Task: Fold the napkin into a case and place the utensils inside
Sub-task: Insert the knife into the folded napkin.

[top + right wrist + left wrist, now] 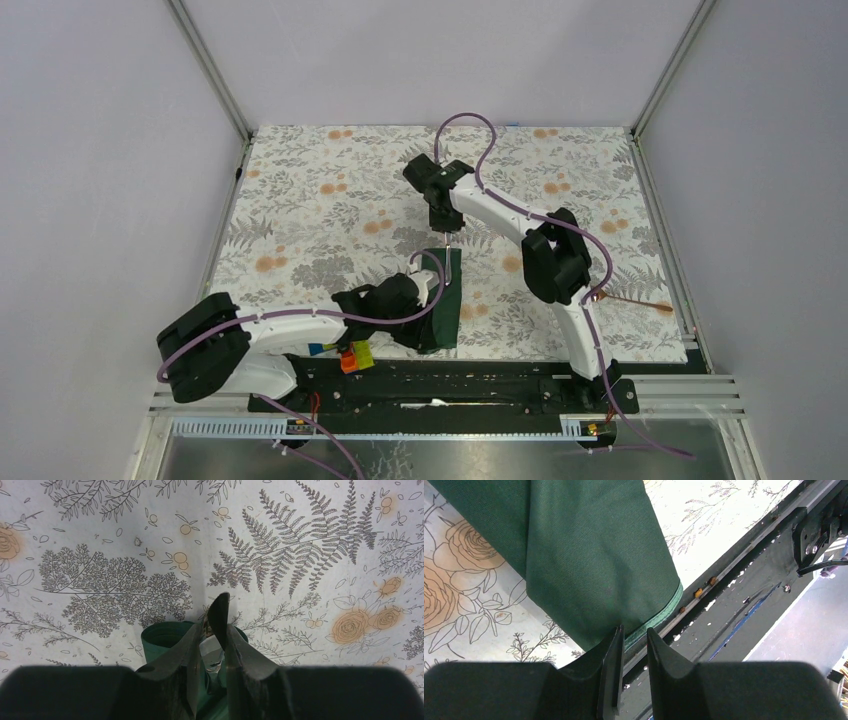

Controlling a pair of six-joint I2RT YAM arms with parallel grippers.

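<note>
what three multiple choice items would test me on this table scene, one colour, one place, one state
1. What colour is the folded, matte woven napkin? A red; B white; C dark green.
2. Where is the small copper-coloured spoon? A on the floral table covering, near its right edge; B inside the napkin; C on the black rail.
3. The right gripper is: A wide open; B shut on the thin silver metal utensil; C out of view.

Key: C, green in every view; A, it lies bare beside the right arm; B, the wrist view shows the fingers clamping the metal.
</note>
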